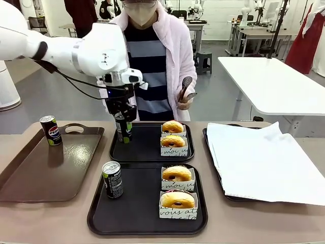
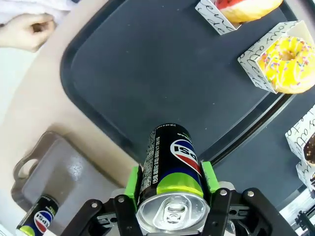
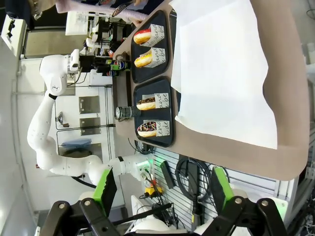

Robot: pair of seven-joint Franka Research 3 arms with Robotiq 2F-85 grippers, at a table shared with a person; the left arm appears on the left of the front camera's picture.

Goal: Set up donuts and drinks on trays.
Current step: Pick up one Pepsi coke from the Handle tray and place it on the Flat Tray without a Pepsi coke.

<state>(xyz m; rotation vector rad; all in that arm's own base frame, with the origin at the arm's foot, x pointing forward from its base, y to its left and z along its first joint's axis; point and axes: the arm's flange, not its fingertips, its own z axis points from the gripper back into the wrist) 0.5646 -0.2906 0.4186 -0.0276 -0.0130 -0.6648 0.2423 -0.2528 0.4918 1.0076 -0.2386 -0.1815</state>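
You were working in a robotics lab, not a café. Past the person [image 1: 152, 61] at twelve o'clock, the room opened onto a grey floor [image 1: 218, 96] with plain white worktables [image 1: 274, 81] at two o'clock and stools [image 1: 203, 61] near one o'clock. The right wrist view gave you a white wall with mounted panels [image 3: 91, 105], loose cables [image 3: 189, 172] and a slotted grey rack [image 3: 167, 162] under the tabletop [image 3: 231, 147] edge.

Far tray [image 1: 147, 152]: can [image 1: 123, 129] left, donuts [image 1: 173, 133] right; near tray [image 1: 137, 213] alike
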